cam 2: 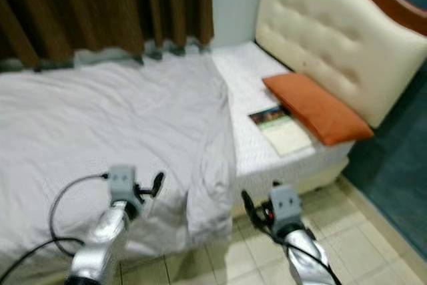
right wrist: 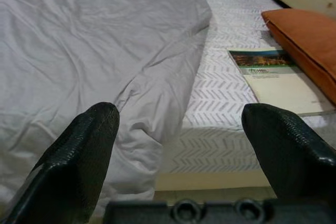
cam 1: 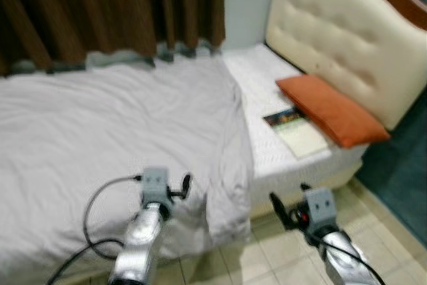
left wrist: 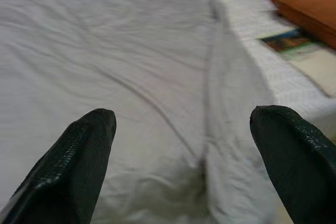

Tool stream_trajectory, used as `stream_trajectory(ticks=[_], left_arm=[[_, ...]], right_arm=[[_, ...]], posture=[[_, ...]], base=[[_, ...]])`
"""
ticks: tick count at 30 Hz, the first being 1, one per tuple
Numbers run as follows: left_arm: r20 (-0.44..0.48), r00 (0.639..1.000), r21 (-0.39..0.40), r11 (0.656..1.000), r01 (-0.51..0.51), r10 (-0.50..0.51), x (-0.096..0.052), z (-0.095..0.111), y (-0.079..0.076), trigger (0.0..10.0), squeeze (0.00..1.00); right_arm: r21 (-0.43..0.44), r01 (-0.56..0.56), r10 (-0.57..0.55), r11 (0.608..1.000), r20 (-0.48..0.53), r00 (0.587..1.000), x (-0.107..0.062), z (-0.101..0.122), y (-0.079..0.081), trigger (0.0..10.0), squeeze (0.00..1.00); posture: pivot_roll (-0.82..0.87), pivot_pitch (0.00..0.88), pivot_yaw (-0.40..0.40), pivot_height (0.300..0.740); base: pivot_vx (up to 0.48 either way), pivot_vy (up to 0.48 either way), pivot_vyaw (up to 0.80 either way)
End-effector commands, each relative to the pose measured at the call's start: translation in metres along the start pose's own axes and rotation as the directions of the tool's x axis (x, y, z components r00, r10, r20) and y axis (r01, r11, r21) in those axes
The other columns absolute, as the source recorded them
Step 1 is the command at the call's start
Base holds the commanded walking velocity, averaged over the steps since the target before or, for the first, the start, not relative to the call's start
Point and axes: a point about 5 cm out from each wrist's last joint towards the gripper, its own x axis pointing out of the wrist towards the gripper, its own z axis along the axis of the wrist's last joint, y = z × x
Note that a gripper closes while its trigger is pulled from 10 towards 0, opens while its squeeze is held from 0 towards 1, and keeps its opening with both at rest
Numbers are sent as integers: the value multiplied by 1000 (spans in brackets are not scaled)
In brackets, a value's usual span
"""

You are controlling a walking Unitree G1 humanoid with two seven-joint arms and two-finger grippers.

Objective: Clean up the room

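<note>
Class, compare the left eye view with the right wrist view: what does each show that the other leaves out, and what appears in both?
Left eye view alone: brown curtains, the left claw over the grey sheet, and the blue wall. Right wrist view alone: a close look between the right claw fingers, spread open. Both: the sheet, the booklet, the orange pillow and the headboard.

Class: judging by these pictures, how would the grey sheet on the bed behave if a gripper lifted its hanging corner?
The grey sheet looks thin and wrinkled, so it would probably flop and drape. It likely weighs little, and may drag along the mattress.
</note>
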Motion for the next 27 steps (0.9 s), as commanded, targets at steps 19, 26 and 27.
stream_trajectory(ticks=[19,26,27], left_arm=[[51,994,86,992,87,-92,-6,12,-19,10000,0],[29,997,57,995,77,-78,-7,9,-18,10000,0],[20,996,59,995,84,-86,-7,7,-19,10000,0]], right_arm=[[35,12,-12,999,2,1000,0,-1,0,10000,0],[30,5,-5,1000,-3,1000,1,-2,1,10000,0],[29,1,-1,1000,-5,1000,0,-2,2,10000,0]], posture=[[-89,39,29,740],[-90,32,30,740],[-91,33,29,740]], base=[[322,-63,0],[416,104,0],[416,240,0]])
